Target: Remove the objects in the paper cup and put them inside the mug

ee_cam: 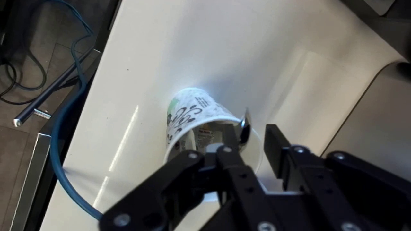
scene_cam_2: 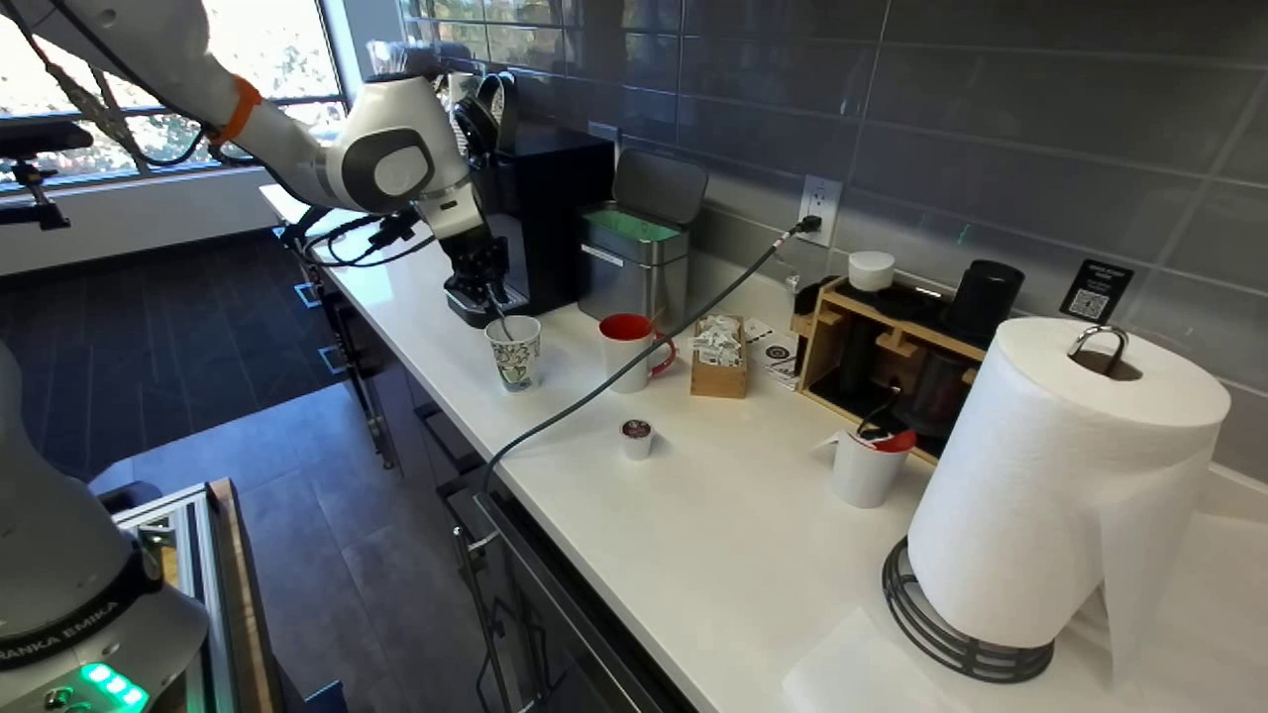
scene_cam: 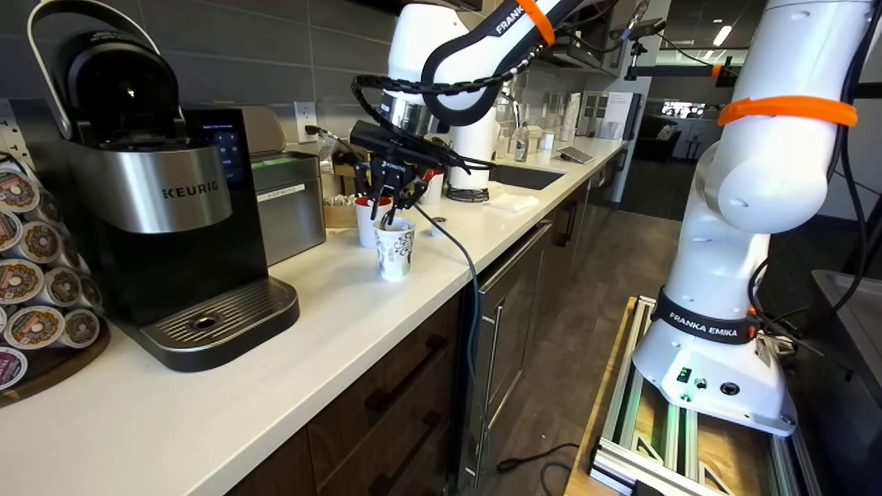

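Observation:
The paper cup is white with dark swirls, not tan, and stands upright in both exterior views (scene_cam: 396, 256) (scene_cam_2: 517, 362). In the wrist view, the paper cup (ee_cam: 189, 110) holds paper packets (ee_cam: 205, 136) and a metal spoon (ee_cam: 245, 130) at its rim. My gripper (ee_cam: 249, 138) is open above the cup. One finger is over the cup's mouth, the other outside the rim, with the spoon's end between them; I cannot tell if either touches it. The mug (scene_cam_2: 624, 356) is white with a red inside and red handle, beside the cup; it also shows in an exterior view (scene_cam: 366, 227).
A coffee pod (scene_cam_2: 637, 441) and a wooden box of packets (scene_cam_2: 719, 368) stand near the mug. A grey-blue cable (scene_cam_2: 594, 394) crosses the counter. A coffee maker (scene_cam: 172, 207) and metal bin (scene_cam: 289, 200) stand close. A second red-lined cup (scene_cam_2: 864, 473) and paper towels (scene_cam_2: 1060, 495) are farther along.

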`<act>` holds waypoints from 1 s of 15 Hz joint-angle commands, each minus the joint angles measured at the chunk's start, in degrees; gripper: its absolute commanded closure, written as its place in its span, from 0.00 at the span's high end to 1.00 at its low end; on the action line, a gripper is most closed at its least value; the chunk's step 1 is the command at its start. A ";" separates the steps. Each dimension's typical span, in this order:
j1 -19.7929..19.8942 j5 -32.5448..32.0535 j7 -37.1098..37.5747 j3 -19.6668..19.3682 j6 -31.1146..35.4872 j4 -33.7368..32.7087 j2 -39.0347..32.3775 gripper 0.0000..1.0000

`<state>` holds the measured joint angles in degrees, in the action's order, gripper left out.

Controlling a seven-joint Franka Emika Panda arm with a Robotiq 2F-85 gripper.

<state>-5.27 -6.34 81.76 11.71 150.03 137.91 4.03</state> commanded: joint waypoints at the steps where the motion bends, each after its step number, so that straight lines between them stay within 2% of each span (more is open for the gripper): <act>1: -0.03 -3.35 3.36 -0.50 0.79 -0.55 -0.06 0.00; 9: -0.12 -1.05 1.30 -1.58 0.32 -4.47 0.38 0.01; 12: -0.24 3.48 -2.67 -2.75 -2.01 -8.15 0.50 0.01; 15: -0.33 9.33 -9.74 -3.95 -7.42 -12.97 0.79 0.01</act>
<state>-5.28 -2.17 77.74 8.87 148.06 129.14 4.39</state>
